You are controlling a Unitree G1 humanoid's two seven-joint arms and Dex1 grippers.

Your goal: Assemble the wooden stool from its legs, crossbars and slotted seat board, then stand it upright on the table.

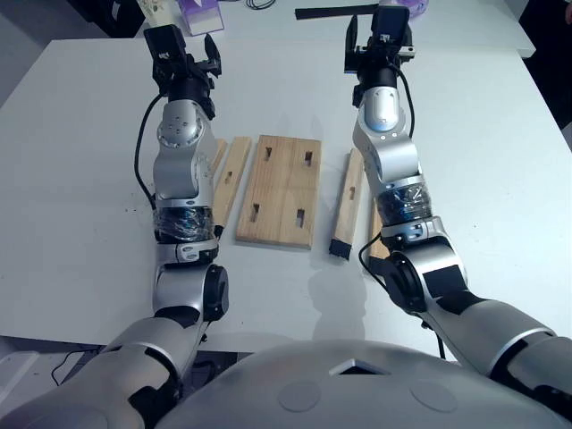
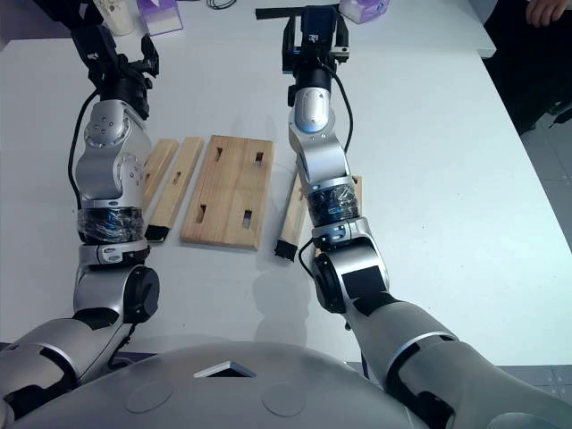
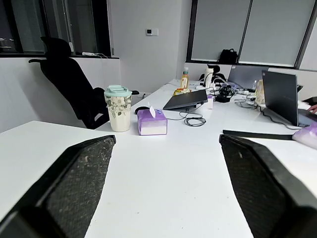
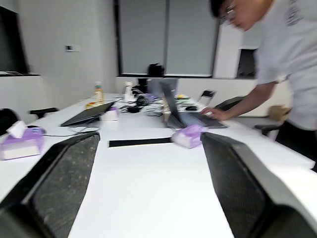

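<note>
The slotted seat board (image 1: 279,189) lies flat in the middle of the white table (image 1: 71,161). Two wooden bars (image 1: 231,179) lie side by side to its left, partly behind my left arm. To its right lies a bar with a dark end (image 1: 347,204), and another piece (image 1: 377,241) is mostly hidden under my right forearm. My left gripper (image 1: 186,54) is held up beyond the far ends of the left bars, open and holding nothing. Beyond the right bars my right gripper (image 1: 380,37) is also raised, open and with nothing in it.
A purple tissue box (image 3: 152,122) and a lidded cup (image 3: 118,108) stand at the table's far left. A black strip (image 4: 140,142) and a purple tissue pack (image 4: 188,135) lie at the far right. Laptops and cables sit on the desk behind.
</note>
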